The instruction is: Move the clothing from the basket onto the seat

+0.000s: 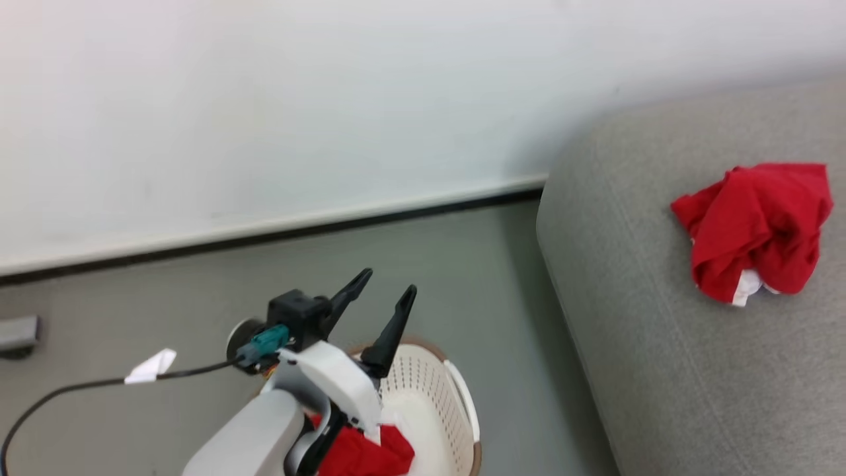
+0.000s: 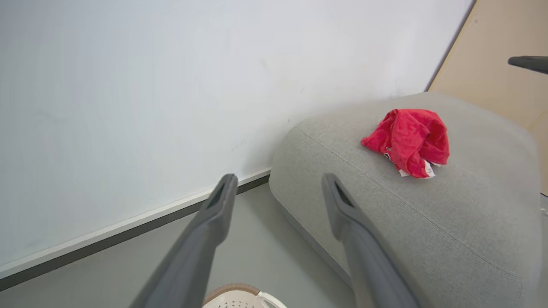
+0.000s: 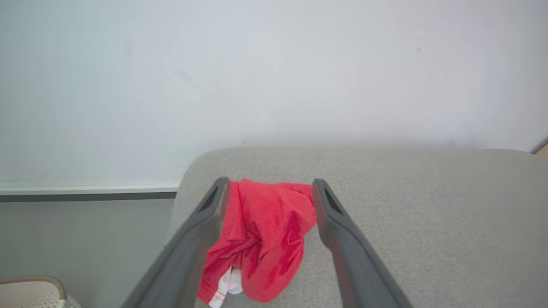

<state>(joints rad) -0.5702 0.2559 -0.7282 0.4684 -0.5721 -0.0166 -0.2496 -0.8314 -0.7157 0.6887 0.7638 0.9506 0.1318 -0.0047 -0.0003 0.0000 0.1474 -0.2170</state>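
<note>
cable [image 1: 92, 383]: crosses the floor [image 1: 515, 317] to your left arm and carries a white tag [image 1: 152, 365]. It lies clear of the work, so ignore it.
left gripper [image 1: 388, 281]: fingers are spread with nothing between them. It hangs above the basket's left rim with its tips pointing toward the wall [image 1: 330, 99]. My read is that it's moving over the basket. In its own wrist view [image 2: 278, 179] it looks past the basket rim toward the sofa.
basket [image 1: 429, 390]: stands upright on the floor, near the sofa's left end. That probably keeps your carry short.
basket garment [image 1: 367, 456]: red and bunched low inside the basket, partly hidden behind your left arm. It's not yet moved.
sofa [image 1: 661, 370]: a big grey cushion and the drop target. There's plenty of bare fabric around the piece lying there.
sofa garment [image 1: 753, 228]: a red crumpled heap with white trim at its lower edge. It sits well in from the rounded edge, so it looks unlikely to slide off.
right gripper [image 3: 270, 184]: fingers are spread wide and pinch nothing. The sofa garment [image 3: 261, 239] lies on the cushion, seen between them. I can't tell whether the fingers touch the fabric.
stage: about halfway by my judgement, one piece placed and one to go.
next: you'd lower a gripper into the basket and pinch a thick fold.
risk: the fabric could snag on the rim and tip the light basket.
</note>
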